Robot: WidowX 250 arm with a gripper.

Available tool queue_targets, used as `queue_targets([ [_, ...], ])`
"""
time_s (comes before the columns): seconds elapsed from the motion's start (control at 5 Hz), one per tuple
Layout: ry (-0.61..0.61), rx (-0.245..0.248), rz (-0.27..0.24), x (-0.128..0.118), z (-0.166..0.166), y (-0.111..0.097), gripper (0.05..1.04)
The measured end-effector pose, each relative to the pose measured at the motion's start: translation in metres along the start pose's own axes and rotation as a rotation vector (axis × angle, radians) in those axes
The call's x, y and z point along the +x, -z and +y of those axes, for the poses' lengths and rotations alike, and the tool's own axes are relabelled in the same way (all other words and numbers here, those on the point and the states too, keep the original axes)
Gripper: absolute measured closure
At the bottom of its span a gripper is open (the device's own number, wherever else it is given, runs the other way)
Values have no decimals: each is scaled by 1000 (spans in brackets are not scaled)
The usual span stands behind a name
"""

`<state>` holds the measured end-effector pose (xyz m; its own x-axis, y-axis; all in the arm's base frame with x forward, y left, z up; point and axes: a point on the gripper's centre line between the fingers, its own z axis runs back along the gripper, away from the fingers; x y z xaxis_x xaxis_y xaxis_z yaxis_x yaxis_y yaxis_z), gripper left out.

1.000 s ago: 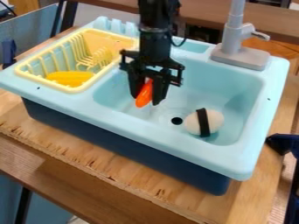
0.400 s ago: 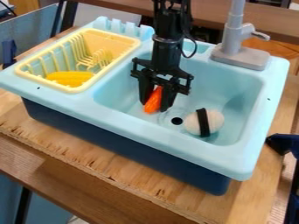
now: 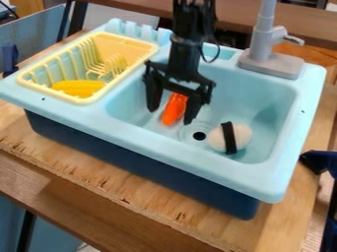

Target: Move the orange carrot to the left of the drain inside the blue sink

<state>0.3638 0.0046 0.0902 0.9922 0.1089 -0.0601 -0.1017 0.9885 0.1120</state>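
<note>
Plainly, light-blue toy sink (image 3: 164, 148) surrounds drain hole (image 3: 199, 136). Yellow dish rack (image 3: 141, 48): well left of drain, farther back. Grey faucet (image 3: 268, 64): behind drain, on back rim. Black gripper (image 3: 172, 115): behind-left of drain, fingers spread wide, gripping nothing, straddling carrot. White piece with black band (image 3: 242, 136): just right of drain. Yellow corn (image 3: 79, 88): far left of drain, inside rack. Orange carrot (image 3: 174, 109): near drain, behind-left, in basin.

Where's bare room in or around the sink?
Bare: basin floor between faucet and black-banded white toy; plywood strip before the sink. Crowded: orange toy between fingers of the open gripper; drying rack's near end, with corn.
</note>
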Motion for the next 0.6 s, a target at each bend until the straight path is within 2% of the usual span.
queue_targets([
  [0.2, -54, -24, -166, -7, 9, -58, 79],
  [0.4, -48, -17, -237, -14, 17, -93, 83],
  [0.6, -34, -14, -250, -26, 22, -113, 83],
])
